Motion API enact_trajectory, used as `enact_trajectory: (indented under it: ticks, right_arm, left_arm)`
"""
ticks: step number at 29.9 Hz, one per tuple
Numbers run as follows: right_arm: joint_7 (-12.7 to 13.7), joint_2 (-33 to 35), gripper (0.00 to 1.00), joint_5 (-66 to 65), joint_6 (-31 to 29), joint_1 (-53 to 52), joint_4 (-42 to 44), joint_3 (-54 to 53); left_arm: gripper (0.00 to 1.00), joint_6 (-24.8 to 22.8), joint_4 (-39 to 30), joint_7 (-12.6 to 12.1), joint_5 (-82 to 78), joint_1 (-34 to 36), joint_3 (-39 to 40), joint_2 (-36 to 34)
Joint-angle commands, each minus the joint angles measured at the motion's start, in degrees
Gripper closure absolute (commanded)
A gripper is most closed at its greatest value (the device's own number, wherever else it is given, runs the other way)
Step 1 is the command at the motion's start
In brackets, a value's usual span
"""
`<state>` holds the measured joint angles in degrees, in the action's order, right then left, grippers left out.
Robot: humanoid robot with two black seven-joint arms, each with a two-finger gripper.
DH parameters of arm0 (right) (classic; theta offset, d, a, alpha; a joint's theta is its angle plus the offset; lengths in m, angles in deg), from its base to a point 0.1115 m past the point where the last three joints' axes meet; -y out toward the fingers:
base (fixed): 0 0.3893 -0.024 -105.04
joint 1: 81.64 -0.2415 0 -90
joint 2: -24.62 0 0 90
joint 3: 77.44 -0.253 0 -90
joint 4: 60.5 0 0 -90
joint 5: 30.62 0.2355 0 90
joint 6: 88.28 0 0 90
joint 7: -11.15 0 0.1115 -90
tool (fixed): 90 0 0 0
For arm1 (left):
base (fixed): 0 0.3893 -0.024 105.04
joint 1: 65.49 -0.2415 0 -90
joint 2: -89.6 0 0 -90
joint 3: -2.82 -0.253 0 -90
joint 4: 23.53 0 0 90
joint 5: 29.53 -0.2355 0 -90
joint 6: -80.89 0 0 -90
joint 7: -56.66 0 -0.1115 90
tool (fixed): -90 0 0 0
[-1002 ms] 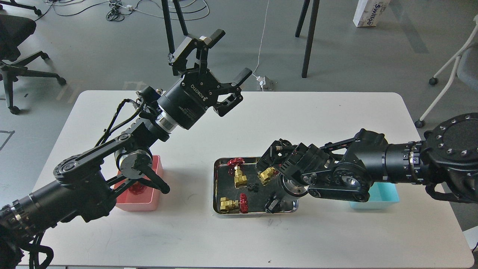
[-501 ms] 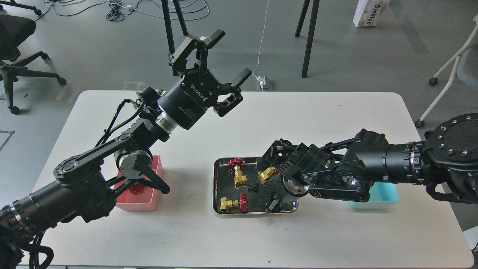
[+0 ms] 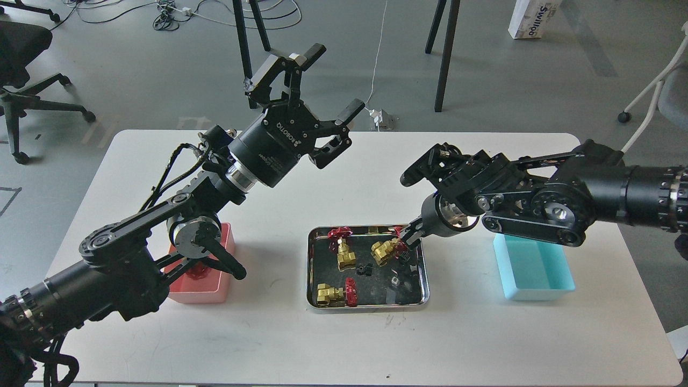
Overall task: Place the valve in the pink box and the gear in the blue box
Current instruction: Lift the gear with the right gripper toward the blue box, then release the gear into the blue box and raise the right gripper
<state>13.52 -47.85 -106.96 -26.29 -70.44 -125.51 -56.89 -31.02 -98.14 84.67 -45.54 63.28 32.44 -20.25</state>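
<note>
Three valves lie in the steel tray (image 3: 365,308): one at the back left (image 3: 343,250), one at the back right (image 3: 386,251), one at the front left (image 3: 334,293). A fourth valve (image 3: 196,271) lies in the pink box (image 3: 207,293). Black gears (image 3: 365,269) lie among them, with another small dark piece (image 3: 395,280) near the tray's right side. The blue box (image 3: 532,269) stands right of the tray. My right gripper (image 3: 411,235) points down over the tray's back right corner, close to the back right valve; its fingers are dark and small. My left gripper (image 3: 330,80) is open and empty, raised high over the table's back.
My left forearm crosses over the pink box and hides part of it. My right arm stretches above the blue box's back edge. Chair legs and stand legs are on the floor beyond the white table (image 3: 484,333).
My right arm has lifted and swung back and to the right, out of the tray's front right part, uncovering the blue box and the tray's right side. My left arm has barely moved.
</note>
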Motion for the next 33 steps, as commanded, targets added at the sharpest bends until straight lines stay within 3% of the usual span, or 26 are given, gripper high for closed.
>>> enact_trajectory:
  ticks: [1,6,12,33]
  right_arm:
    - [-0.1,8.2,0.92,-0.1,0.0,-0.3,0.3,-5.6]
    - [-0.1,17.5,0.92,-0.4,0.0,2.1,0.3,-9.4]
    - [-0.1,23.5,0.92,-0.7,0.0,7.2,-0.2,-9.6]
    - [-0.1,26.3,0.89,-1.2,0.0,13.2,-6.6,-9.0]
  left_arm:
    - [0.01,0.0,0.1,0.0,0.0,0.0,0.0,0.3]
    - [0.01,0.0,0.2,0.0,-0.3,0.1,-0.2,2.1]
    - [0.01,0.1,0.3,0.0,-1.6,0.1,-0.1,2.4]
    - [0.01,0.0,1.9,0.0,-1.6,-0.4,-0.1,3.2]
